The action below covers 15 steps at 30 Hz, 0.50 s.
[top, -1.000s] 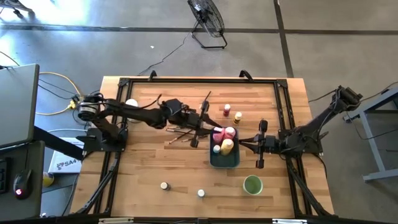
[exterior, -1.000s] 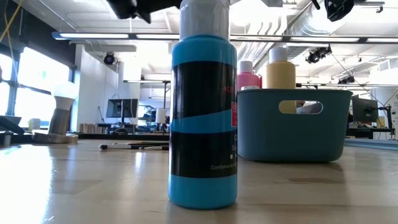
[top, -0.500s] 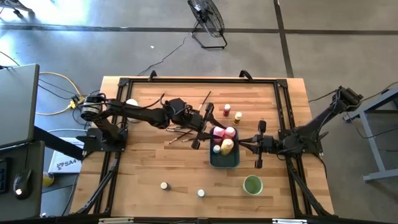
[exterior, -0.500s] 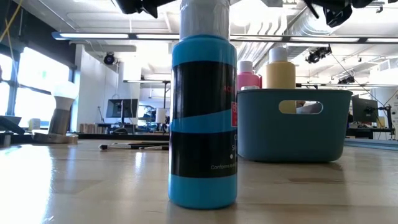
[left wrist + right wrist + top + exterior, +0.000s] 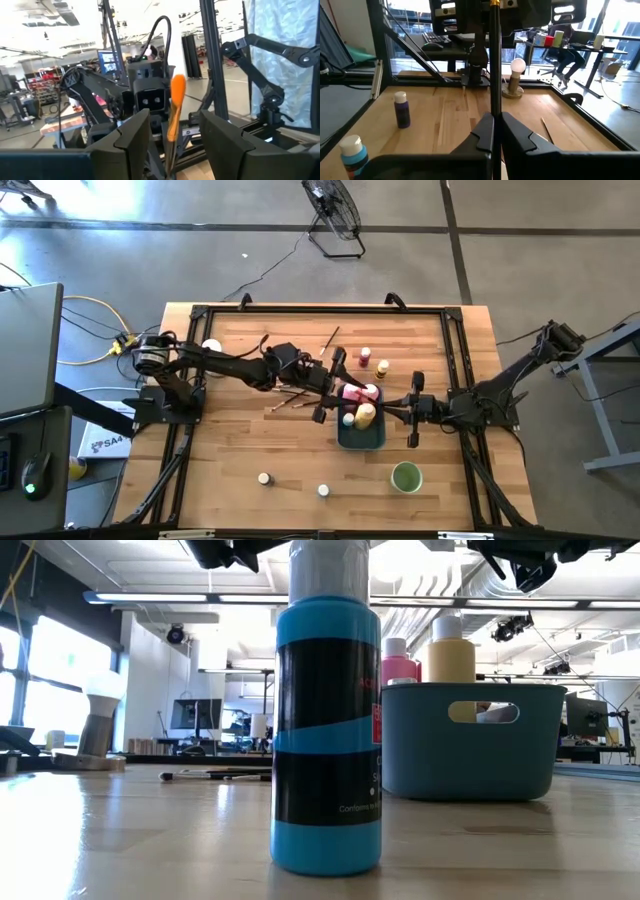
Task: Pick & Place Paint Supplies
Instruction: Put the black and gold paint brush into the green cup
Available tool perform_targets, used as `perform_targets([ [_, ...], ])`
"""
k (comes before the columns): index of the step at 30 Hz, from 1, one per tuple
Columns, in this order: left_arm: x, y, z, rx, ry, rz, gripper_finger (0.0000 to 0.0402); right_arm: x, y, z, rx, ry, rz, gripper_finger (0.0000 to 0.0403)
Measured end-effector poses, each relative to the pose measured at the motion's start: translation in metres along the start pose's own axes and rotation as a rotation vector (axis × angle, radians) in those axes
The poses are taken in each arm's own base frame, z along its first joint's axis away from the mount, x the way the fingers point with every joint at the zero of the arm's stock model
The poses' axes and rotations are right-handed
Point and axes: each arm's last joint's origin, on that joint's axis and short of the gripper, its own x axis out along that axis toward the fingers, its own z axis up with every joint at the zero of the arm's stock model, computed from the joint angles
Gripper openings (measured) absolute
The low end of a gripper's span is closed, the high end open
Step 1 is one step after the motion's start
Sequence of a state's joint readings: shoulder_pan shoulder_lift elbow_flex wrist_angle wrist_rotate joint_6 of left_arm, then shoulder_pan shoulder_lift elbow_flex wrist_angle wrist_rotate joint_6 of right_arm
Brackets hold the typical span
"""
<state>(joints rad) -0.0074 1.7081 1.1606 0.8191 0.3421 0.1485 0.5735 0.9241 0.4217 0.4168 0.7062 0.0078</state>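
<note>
A thin paintbrush [image 5: 175, 107] stands upright over the blue-grey tray [image 5: 362, 438], its orange end up. My right gripper [image 5: 495, 119] [image 5: 390, 408] reaches in from the table's right and is shut on the brush's dark shaft. My left gripper [image 5: 173, 120] [image 5: 345, 385] faces it from the left, open, one finger on each side of the brush's upper part with a gap to each. A pink bottle [image 5: 398, 660], a yellow bottle [image 5: 450, 650] and a small jar [image 5: 348, 419] stand in the tray. More brushes [image 5: 295, 395] lie on the table left of it. My right gripper pinches the brush's dark shaft [image 5: 495, 100] between its two shut fingers. The fingers come level from the table's right and lie across the shaft. The brush stands upright and rises above the fingers; its lower end is hidden under them.
A green cup [image 5: 406, 476] stands near the front right. Two small jars [image 5: 263, 478] [image 5: 322, 491] stand near the front edge, the second filling the low view's foreground. Two small bottles [image 5: 365, 357] [image 5: 382, 367] stand behind the tray. A bulb-shaped stand [image 5: 211, 346] is at far left.
</note>
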Motion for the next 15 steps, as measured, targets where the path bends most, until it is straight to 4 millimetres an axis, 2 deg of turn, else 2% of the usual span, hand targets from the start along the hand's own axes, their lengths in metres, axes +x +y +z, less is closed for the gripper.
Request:
perform_targets([
  [5, 0.002, 0.000, -0.008, -0.021, 0.008, 0.007, 0.0168, 0.000, 0.000, 0.000, 0.000, 0.000, 0.000, 0.0008],
  [15, 0.012, 0.003, -0.008, -0.055, 0.005, -0.015, 0.0160, 0.000, 0.000, 0.000, -0.003, 0.004, -0.001, 0.0008],
])
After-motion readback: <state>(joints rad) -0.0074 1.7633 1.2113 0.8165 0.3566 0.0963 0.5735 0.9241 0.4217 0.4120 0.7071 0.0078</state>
